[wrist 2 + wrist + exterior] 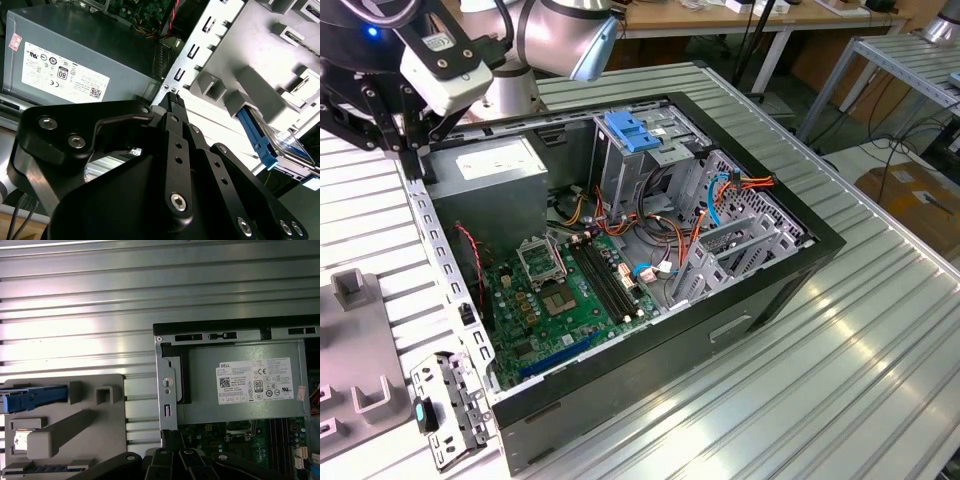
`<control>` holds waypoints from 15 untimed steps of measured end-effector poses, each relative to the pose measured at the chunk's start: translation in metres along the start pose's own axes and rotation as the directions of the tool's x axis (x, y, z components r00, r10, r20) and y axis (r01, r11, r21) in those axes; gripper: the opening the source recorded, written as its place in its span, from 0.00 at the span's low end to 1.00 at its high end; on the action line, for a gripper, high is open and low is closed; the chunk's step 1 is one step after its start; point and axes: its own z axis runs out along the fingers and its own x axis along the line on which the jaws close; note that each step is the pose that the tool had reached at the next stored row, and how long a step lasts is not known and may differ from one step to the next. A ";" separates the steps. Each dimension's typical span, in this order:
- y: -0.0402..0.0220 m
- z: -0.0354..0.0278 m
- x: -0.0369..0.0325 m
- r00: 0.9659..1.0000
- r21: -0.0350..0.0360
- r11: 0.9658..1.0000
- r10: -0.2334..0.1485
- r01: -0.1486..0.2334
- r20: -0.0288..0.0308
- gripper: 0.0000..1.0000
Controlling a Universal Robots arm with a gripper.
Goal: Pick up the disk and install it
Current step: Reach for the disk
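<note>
My tool (172, 97) looks closed on nothing, its tips hanging over the rim of the open computer case (445, 270), next to the power supply (245, 382). The disk (282, 142) sits apart from it, slotted into the grey holder (65, 440) on the worktop (100, 300) beside the case, which I judge leaves its blue frame exposed for gripping

Disk (31, 396) lies in holder (65, 437) beside the case (167, 412)
</note>
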 end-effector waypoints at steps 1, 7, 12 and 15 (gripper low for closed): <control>0.0000 0.0000 0.0005 1.000 0.000 1.000 0.000 0.000 0.000 0.11; -0.0004 0.0003 0.0054 1.000 0.000 1.000 0.000 0.000 0.000 0.11; -0.0005 0.0003 0.0060 1.000 0.000 1.000 0.000 0.000 0.000 0.11; -0.0005 0.0003 0.0061 1.000 0.000 1.000 0.000 0.000 0.000 0.11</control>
